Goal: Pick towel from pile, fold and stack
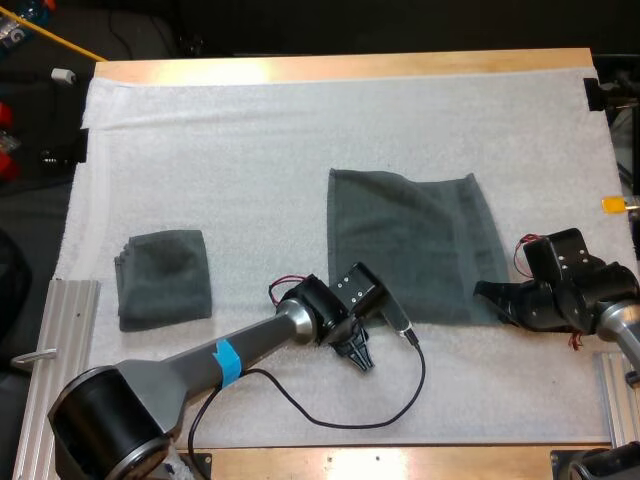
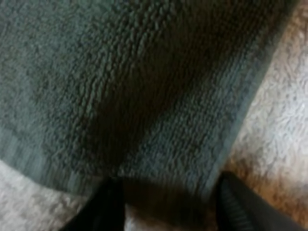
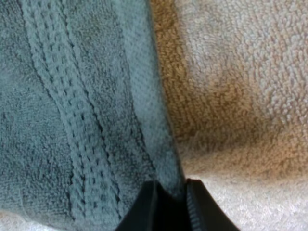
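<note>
**Grey-green towel: one near corner pinched, the other not yet – skew risk**

Obs. The spread towel [image 1: 410,245] lies on the white mat [image 1: 250,150] with its near right corner held up. The folded towel [image 1: 165,278] sits well apart from the spread towel, off its left side.

Right gripper [image 1: 492,293] is at the spread towel's near right corner. Its fingers are pressed onto the hem from both sides, but only a thin strip of cloth lies between them.

Left gripper [image 1: 360,357] is at the spread towel's near left corner. Its fingers [image 2: 108,209] are spread wide, with the corner reaching into the gap. Nothing is gripped on this side.

Judgement. This looks like the step of taking both near corners before carrying them over to the far edge.

What could go wrong:
- The grips are uneven. If the right arm lifts higher before the left has closed, the towel would swing about its loose corner, and the fold would come out crooked.
- The left fingers sit low over the fluffy mat. On closing, they could nip mat pile together with the towel, or close just short of the corner and catch nothing.
- The right hold is shallow. A quick pull could slide the hem out, dropping that side halfway through the fold.
- A dragged towel could bunch up, so its edges would not meet.
</note>
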You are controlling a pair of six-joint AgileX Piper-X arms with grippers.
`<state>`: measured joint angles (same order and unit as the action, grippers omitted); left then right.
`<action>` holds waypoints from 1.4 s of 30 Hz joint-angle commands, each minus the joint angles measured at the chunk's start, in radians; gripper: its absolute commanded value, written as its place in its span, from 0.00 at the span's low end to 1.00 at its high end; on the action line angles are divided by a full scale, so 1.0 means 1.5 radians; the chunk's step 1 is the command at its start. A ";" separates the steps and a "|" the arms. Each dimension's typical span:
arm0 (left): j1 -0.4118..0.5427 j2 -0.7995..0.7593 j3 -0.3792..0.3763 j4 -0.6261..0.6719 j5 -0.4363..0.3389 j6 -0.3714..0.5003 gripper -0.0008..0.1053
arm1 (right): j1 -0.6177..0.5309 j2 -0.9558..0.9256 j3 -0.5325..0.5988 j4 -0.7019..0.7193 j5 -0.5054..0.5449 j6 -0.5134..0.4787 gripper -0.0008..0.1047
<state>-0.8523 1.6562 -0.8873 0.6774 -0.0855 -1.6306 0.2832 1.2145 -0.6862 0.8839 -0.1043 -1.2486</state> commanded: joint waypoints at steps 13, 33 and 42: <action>-0.004 -0.014 -0.030 0.045 0.005 -0.006 0.01 | 0.001 -0.007 0.000 0.014 -0.006 -0.038 0.01; -0.008 -0.349 -0.069 0.182 -0.025 -0.006 0.01 | 0.001 -0.307 -0.056 0.114 -0.053 -0.043 0.01; -0.061 -0.438 -0.162 0.254 -0.032 -0.033 0.01 | 0.001 -0.356 -0.176 0.207 -0.113 -0.037 0.01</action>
<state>-0.9419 1.0016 -1.1257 1.0571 -0.1162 -1.6624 0.2832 0.6872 -0.9460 1.1803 -0.2600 -1.3012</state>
